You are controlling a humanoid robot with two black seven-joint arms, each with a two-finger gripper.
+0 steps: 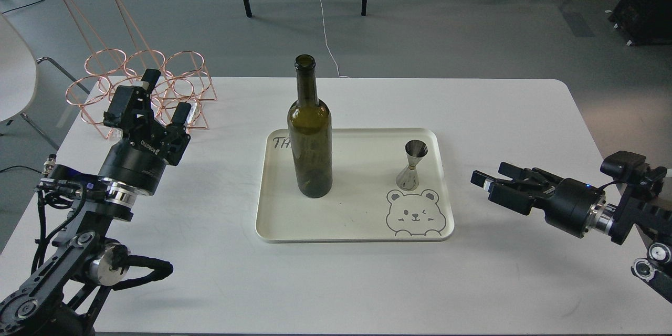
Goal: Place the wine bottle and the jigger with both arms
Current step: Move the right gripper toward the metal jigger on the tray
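Both pincers — left [167, 95], right [491, 174] — gape empty; wine bottle [310, 136] and jigger [412, 164] upright on tray [357, 233].

A white table [336, 283] carried a cream tray [273, 220] with a bear drawing near its middle and a copper wire rack [142, 89] at its far-left corner.

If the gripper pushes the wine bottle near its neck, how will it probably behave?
The wine bottle stands tall on a narrow base on the tray, so a high push would likely tip it. It looks like smooth glass, probably slippery and breakable. It seems empty, so perhaps lighter than it looks.
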